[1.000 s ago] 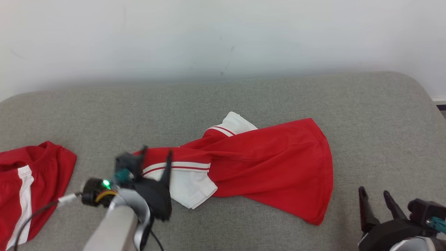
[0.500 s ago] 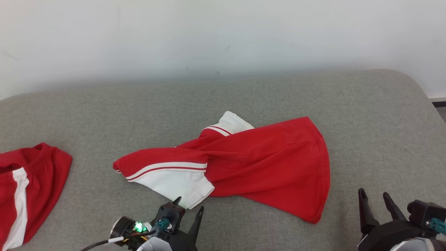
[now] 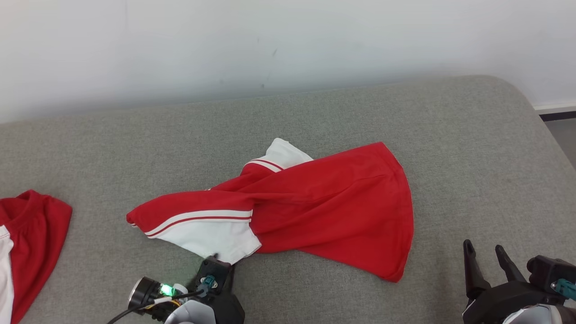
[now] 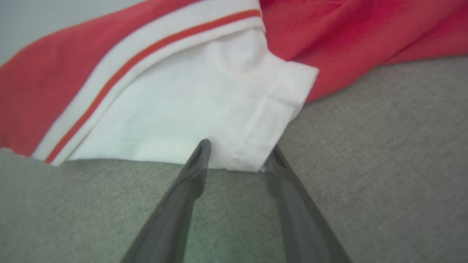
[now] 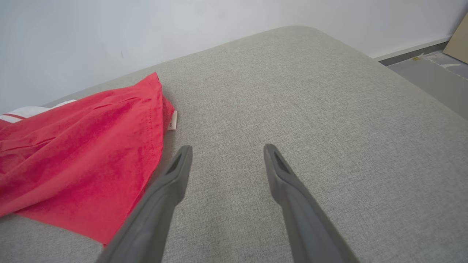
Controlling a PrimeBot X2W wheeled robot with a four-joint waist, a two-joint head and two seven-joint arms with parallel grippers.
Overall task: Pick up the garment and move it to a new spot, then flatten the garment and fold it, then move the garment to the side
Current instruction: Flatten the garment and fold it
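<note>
Red jersey (image 3: 333, 207) with white striped sleeves lies twisted mid-seat on the grey sofa cushion (image 3: 405, 117). Left gripper (image 4: 238, 153) sits low at the near white sleeve (image 4: 190, 102), fingers spread either side of its hem corner, nothing pinched. Right gripper (image 3: 483, 246) hovers over bare upholstery, right of the jersey's bottom hem, fingers apart, empty. Second red-and-white garment (image 3: 31, 234) lies at the far left edge.

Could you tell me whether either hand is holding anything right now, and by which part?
Nothing is held. The left hand is open, its fingertips at the hem of the white sleeve; the right hand is open above the grey cushion.
</note>
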